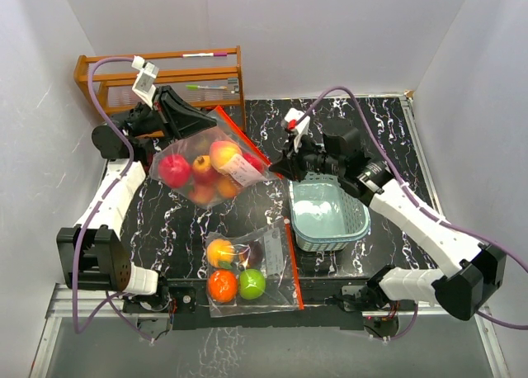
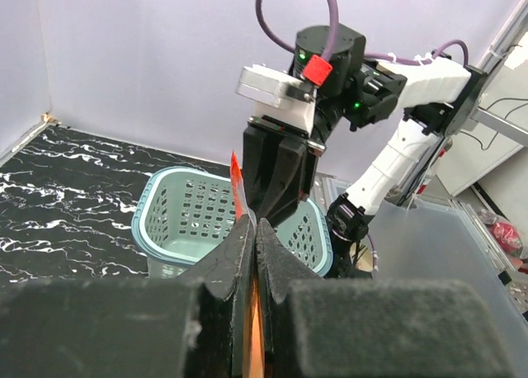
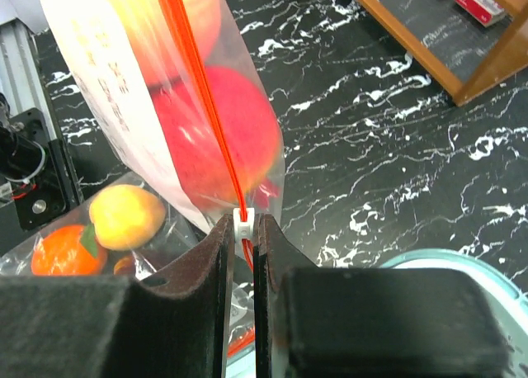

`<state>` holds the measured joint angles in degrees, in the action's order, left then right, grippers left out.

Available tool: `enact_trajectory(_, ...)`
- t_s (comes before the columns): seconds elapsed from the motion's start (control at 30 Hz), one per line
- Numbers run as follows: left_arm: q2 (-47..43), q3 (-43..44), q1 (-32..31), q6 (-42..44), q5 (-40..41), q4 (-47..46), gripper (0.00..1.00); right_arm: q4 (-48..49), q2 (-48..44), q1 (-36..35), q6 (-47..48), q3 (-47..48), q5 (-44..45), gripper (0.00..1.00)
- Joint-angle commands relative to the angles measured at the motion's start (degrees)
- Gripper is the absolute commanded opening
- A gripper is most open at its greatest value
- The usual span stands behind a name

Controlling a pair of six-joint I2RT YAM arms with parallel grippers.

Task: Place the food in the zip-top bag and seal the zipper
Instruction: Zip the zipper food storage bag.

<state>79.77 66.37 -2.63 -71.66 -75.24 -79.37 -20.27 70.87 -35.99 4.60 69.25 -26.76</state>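
With the left claw (image 2: 255,228) clamped on the bag (image 1: 194,180), we should draw the right claw (image 3: 242,231) (pinching the white slider (image 3: 241,221)) straight along the zipper (image 3: 195,81)

Overhead camera looking down from behind on whole table (image 1: 165,221). Left wrist camera facing basket (image 2: 190,221); right wrist camera sitting close against bag (image 3: 124,122). All three sharing the bag.
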Motion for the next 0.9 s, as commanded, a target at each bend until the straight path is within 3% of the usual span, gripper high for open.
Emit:
enact_trajectory(0.0,0.0,3.1,1.1,1.3,5.8,-0.4,0.00,0.5,-4.5,0.8,-1.8,-4.1,4.6,0.08)
enact_trajectory(0.67,0.6,1.9,1.4,5.4,6.7,6.0,0.00,-0.1,-7.6,0.8,-3.6,-9.2,7.4,0.08)
enact_trajectory(0.73,0.5,1.3,1.4,6.6,7.1,8.3,0.00,-0.1,-7.5,0.9,-4.6,-8.5,8.8,0.16)
enact_trajectory(0.8,0.4,0.4,1.4,9.1,7.5,11.7,0.00,-0.2,-7.2,0.8,-6.1,-7.2,10.6,0.35)
enact_trajectory(0.87,0.3,-0.6,1.4,11.7,8.0,16.0,0.00,-1.7,-6.4,0.9,-8.2,-5.1,12.6,0.42)
